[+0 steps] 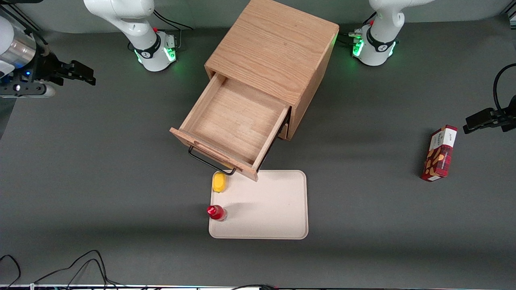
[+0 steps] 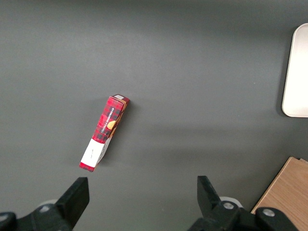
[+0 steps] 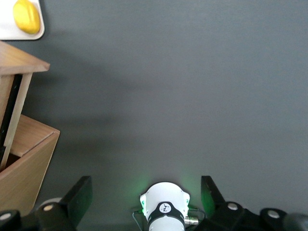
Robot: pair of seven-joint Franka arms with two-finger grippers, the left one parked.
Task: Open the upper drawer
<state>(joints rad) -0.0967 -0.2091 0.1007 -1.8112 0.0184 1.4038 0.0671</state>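
Front view shows the upper drawer [image 1: 231, 123] pulled far out of the cabinet [image 1: 278, 52], near the frame centre. The pincer [image 1: 82, 74] hangs open at the upper left, gripping nothing, well apart from the handle [image 1: 209, 161].

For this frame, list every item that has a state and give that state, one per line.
upper drawer: pulled far out, empty inside.
lower drawer: closed as far as visible, mostly hidden under the upper one.
end effector: open, holding nothing, off at the working arm's end of the table, clear of the cabinet.
red bottle: upright on the tray, cap on.
yellow item: resting at the tray's edge.
red box: lying flat, closed.
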